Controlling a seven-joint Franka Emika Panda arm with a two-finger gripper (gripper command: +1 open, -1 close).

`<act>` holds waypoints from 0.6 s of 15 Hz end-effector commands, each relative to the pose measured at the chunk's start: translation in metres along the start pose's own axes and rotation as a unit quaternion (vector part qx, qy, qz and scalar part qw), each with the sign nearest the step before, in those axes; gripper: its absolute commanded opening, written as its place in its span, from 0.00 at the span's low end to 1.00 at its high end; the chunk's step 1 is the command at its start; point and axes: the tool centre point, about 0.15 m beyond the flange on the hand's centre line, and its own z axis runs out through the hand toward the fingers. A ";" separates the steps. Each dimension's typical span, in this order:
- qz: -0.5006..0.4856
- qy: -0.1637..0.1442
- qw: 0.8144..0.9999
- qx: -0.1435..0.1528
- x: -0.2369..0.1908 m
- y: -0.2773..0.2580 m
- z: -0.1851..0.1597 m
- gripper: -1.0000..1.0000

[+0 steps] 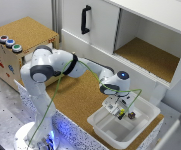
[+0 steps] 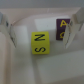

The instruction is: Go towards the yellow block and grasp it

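Fingers (image 2: 7, 26) of the gripper (image 2: 41, 39) stand wide apart, with nothing clamped between them. In the wrist view the yellow block (image 2: 41, 43) lies in the gap between them and touches neither. Its upper face carries dark letters. Just beyond it sits a purple block (image 2: 61, 29) with a yellow letter. The two blocks are near each other but apart, and one finger's edge partly covers the purple one. Both blocks rest on the pale floor of a white tray (image 2: 20, 67).

In the exterior view the gripper (image 1: 117, 107) hangs low over the tray (image 1: 142, 129). The yellow block (image 1: 121, 115) shows just under it, and the purple block (image 1: 131, 115) lies at 3 o'clock from the yellow one. How far the fingertips are above the floor of the tray cannot be told.

The tray sits on a cork top (image 1: 75, 95), at about 4 o'clock from the arm (image 1: 55, 67), which bends down over it. At 10 o'clock from the arm is a cork-topped box (image 1: 25, 30) with three coloured buttons (image 1: 10, 43). At 1 o'clock, farthest back, is a white cabinet (image 1: 105, 30) with a black handle (image 1: 85, 20) and an open, cork-floored compartment (image 1: 150, 55).
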 end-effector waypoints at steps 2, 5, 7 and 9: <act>-0.008 -0.005 0.999 0.032 0.042 0.007 0.032 1.00; -0.004 0.002 0.999 0.045 0.043 0.006 0.033 0.00; -0.003 -0.005 0.999 0.050 0.039 0.005 0.037 0.00; 0.008 -0.012 0.998 0.055 0.034 0.007 0.042 0.00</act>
